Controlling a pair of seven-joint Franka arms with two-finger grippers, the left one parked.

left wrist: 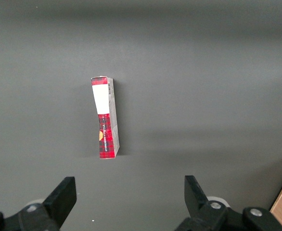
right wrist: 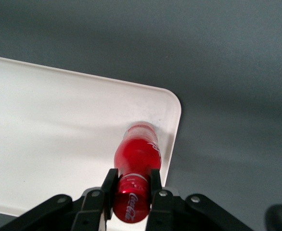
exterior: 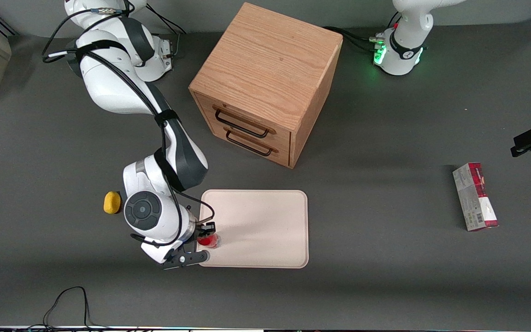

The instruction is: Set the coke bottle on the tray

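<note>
The gripper (exterior: 207,240) hides most of the bottle (exterior: 209,240) from the front camera; only a red patch shows over the tray (exterior: 265,230). At the wrist, the bottle's (right wrist: 134,178) cap end is fully inside the frame, fingers (right wrist: 109,186) pressed to its sides. The carton's (exterior: 475,196) print is too small to read.

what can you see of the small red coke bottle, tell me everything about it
The small red coke bottle is glossy, with white Coca-Cola script on its body and a clear base. The black two-finger gripper is shut on it, one finger on each side. It hangs base-down over the flat cream-beige tray, near the corner nearest the working arm's end and the front camera. Whether the base touches the tray cannot be told.
</note>
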